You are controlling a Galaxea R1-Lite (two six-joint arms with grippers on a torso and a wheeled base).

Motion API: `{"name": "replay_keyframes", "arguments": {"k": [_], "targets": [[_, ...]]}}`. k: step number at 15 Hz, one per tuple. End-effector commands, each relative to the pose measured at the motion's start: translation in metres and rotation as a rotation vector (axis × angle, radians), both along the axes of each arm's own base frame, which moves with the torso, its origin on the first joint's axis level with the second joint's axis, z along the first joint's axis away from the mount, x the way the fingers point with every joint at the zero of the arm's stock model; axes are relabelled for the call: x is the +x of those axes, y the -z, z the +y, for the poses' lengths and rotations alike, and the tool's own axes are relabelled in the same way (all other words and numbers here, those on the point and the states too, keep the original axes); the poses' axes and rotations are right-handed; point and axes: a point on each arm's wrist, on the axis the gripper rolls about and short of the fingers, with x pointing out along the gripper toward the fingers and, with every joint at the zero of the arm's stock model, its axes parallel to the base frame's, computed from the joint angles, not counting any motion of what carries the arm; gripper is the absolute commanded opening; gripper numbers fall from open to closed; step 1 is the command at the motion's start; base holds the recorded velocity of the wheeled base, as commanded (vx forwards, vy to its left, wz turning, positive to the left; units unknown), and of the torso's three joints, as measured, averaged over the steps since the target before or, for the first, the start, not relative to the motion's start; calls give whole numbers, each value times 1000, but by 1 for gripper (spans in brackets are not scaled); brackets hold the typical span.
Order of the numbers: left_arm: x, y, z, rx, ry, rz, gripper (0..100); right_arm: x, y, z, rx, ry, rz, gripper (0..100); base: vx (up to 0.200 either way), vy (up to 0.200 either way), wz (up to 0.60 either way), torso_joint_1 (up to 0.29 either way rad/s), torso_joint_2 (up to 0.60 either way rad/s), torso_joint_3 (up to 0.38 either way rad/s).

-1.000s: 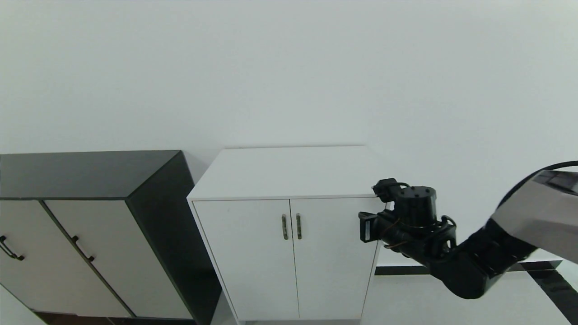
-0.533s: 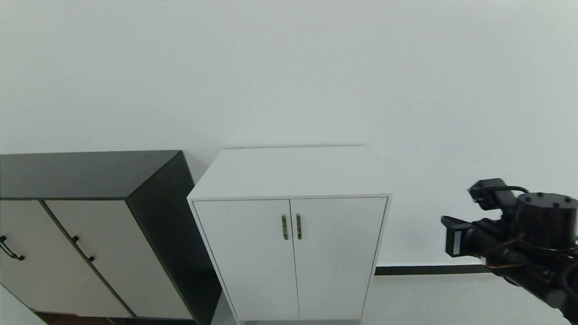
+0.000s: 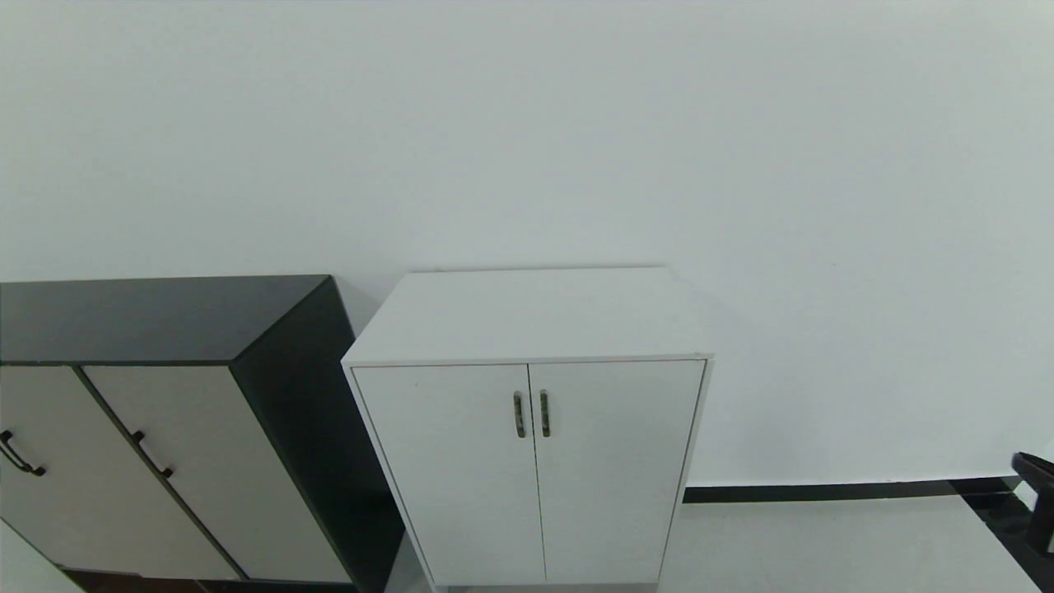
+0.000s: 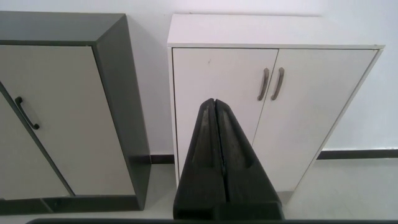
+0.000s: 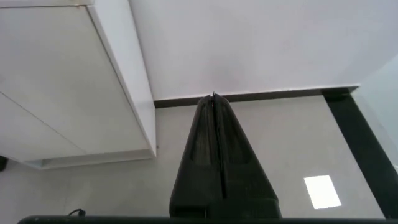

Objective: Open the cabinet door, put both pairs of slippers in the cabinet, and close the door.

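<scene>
Standing against the far wall, the white cabinet (image 3: 527, 317) has its left door (image 3: 449, 469) and right door (image 3: 613, 469) flush shut. Its paired handles (image 3: 531, 413) meet at the centre seam, where a pull on either would swing a door outward. The left gripper (image 4: 215, 106) faces the left door below those handles, fingers pressed together and holding nothing. The right gripper (image 5: 214, 99), likewise closed and empty, is held high over the floor (image 5: 298, 143) to the cabinet's right, well short of the dark skirting (image 3: 823, 492), probably clear of the door's swing. What the shut doors hide cannot be told. A black cabinet (image 3: 165, 317) stands just left.
</scene>
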Motion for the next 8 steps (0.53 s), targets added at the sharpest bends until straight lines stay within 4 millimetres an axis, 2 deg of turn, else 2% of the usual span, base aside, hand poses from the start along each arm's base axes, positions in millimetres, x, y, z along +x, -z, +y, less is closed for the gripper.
{"name": "replay_keyframes", "arguments": {"k": [1, 5, 8], "targets": [[0, 0, 0, 0, 1, 2, 0, -45, -7, -8, 11, 33, -102, 0, 0, 0, 0, 0, 0, 0], [0, 0, 0, 0, 1, 2, 0, -91, 14, -11, 28, -19, -68, 0, 0, 0, 0, 0, 0, 0], [0, 0, 0, 0, 0, 0, 0, -115, 36, -13, 36, -63, -33, 0, 0, 0, 0, 0, 0, 0]]}}
